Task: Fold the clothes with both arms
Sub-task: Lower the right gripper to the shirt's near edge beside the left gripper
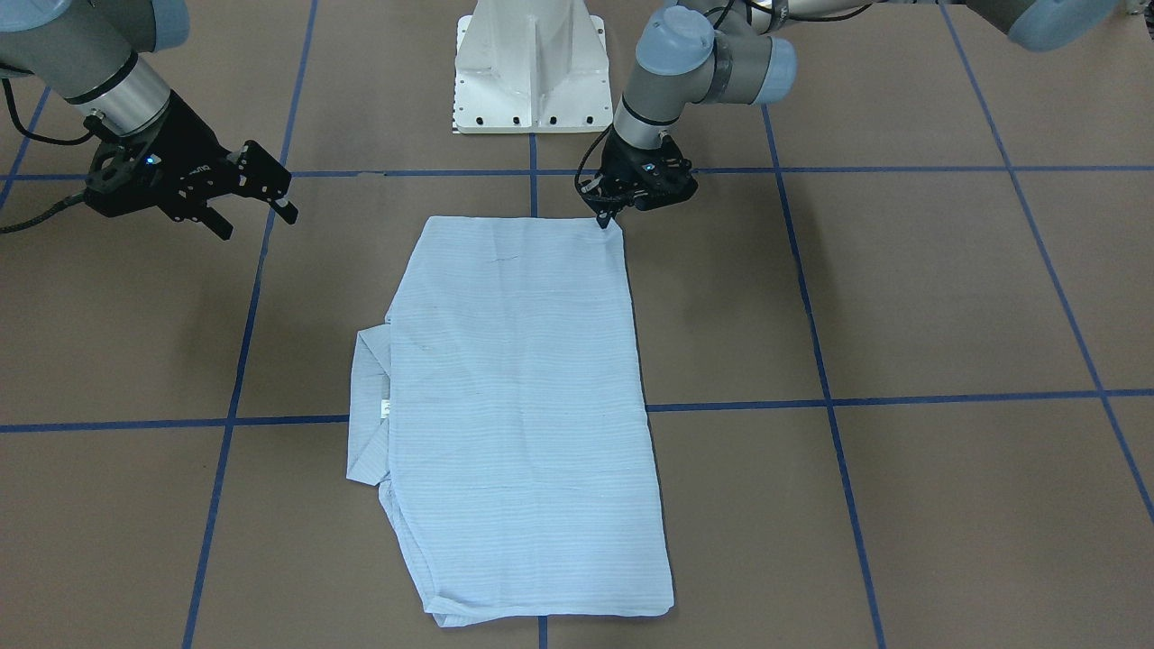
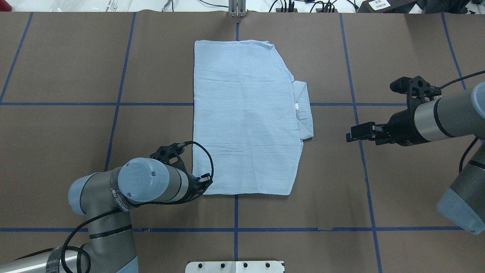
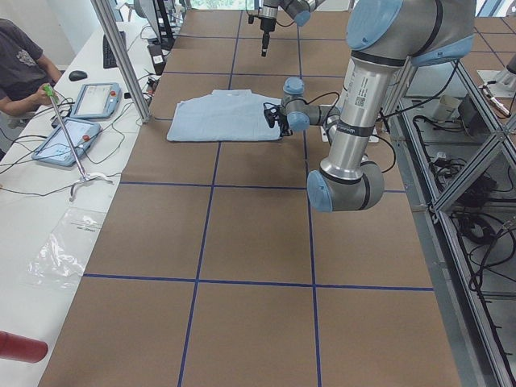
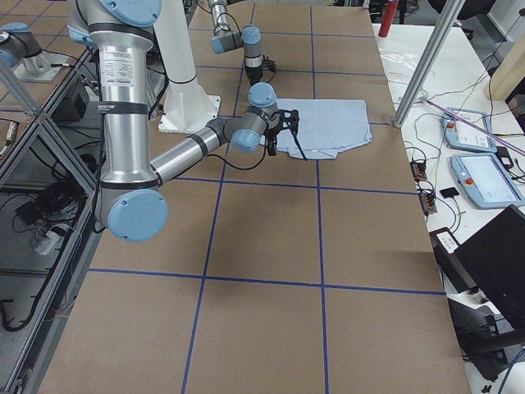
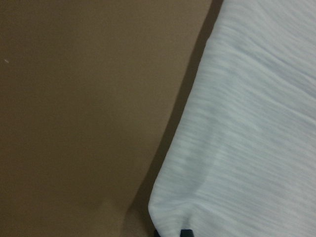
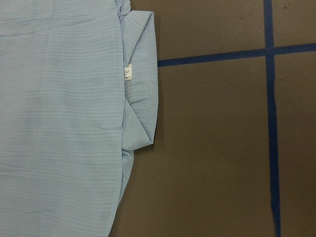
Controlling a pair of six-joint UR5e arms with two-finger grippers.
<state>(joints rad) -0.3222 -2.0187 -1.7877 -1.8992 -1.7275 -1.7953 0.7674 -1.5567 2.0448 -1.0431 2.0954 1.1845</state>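
Note:
The light-blue shirt (image 1: 523,379) lies folded into a flat rectangle at the middle of the table (image 2: 246,117), its collar (image 2: 303,113) and a white label sticking out on the robot's right side. My left gripper (image 1: 602,219) points down at the shirt's corner nearest the robot, shut on that corner; in the left wrist view the cloth (image 5: 256,123) bunches at the fingertips. My right gripper (image 1: 257,223) hovers open and holds nothing, off the shirt's collar side (image 2: 348,135). The right wrist view looks down on the collar (image 6: 140,98).
The white pedestal base (image 1: 530,68) stands at the robot's edge of the table. Blue tape lines (image 2: 235,212) cross the brown table top. A side bench with tablets (image 3: 68,129) and a seated person (image 3: 16,64) runs along the far side.

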